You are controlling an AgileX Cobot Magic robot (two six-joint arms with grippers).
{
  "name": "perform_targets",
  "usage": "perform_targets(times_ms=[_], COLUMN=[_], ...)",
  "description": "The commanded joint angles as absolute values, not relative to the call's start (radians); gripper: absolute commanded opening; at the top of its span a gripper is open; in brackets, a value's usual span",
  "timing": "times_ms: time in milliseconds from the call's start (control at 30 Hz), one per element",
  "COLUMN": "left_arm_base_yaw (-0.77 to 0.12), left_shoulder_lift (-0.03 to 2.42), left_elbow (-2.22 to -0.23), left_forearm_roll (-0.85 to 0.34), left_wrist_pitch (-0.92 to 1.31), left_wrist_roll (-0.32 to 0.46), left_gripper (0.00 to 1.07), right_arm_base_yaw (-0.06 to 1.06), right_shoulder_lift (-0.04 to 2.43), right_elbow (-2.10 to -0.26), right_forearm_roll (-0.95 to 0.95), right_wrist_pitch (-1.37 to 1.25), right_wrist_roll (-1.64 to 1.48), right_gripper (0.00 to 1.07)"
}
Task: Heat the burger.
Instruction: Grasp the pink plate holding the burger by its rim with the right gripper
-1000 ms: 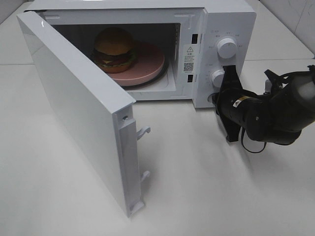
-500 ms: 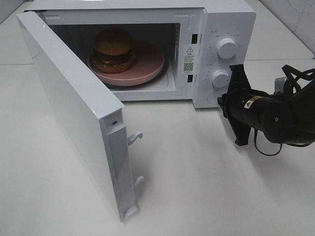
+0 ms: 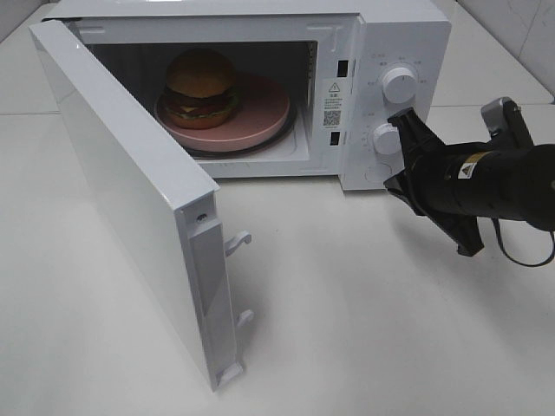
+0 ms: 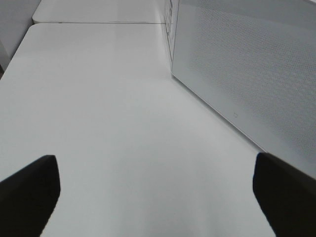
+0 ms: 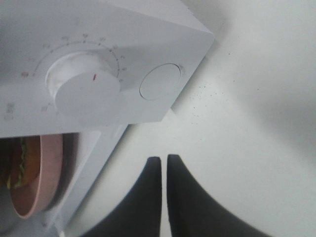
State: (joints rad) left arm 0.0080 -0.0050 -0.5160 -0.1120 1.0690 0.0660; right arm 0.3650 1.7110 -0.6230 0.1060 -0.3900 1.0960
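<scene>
The burger, with a glossy brown bun, sits on a pink plate inside the open microwave. The right wrist view catches only a sliver of the burger and the plate's rim. My right gripper is shut with nothing in it, its tips just off the microwave's lower front corner, below the round button. My left gripper is open over bare table, beside the outer face of the door. It does not show in the exterior high view.
The microwave door stands swung out to the left, with its latch hooks facing the table's middle. Two white knobs sit on the control panel; the lower one is close to my right gripper. White table lies all around.
My right arm has turned, its gripper staying close to the control panel. The door swung slightly wider early on, then stayed still. The burger has not moved.
</scene>
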Motion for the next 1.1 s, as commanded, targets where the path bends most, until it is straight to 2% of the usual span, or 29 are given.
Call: perform_targets(times_ms=[33, 100, 367, 733, 1100], left_arm_base_yaw=[0.009, 0.009, 0.009, 0.009, 0.009], left_shoulder_lift=[-0.018, -0.018, -0.018, -0.018, -0.018], left_elbow=[-0.515, -0.515, -0.515, -0.515, -0.515], left_forearm_roll=[-0.113, -0.113, -0.113, -0.113, -0.113], left_wrist_pitch=[1.069, 1.069, 1.069, 1.069, 1.069], left_wrist_roll=[0.058, 0.058, 0.058, 0.058, 0.058], left_gripper=[0.98, 0.98, 0.98, 0.98, 0.98], right_arm_base_yaw=[0.364, 0.364, 0.364, 0.364, 0.364], right_shoulder_lift=[1.662, 1.605, 1.502, 1.4, 1.4], right_elbow=[-0.624, -0.624, -0.625, -0.631, -0.775], right_forearm_roll=[0.086, 0.086, 0.094, 0.094, 0.052], right_wrist_pitch=[-0.3, -0.168, 0.024, 0.18, 0.42], right_wrist_roll=[0.982, 0.818, 0.576, 0.297, -0.044], right_gripper=[0.01, 0.02, 0.03, 0.03, 0.05])
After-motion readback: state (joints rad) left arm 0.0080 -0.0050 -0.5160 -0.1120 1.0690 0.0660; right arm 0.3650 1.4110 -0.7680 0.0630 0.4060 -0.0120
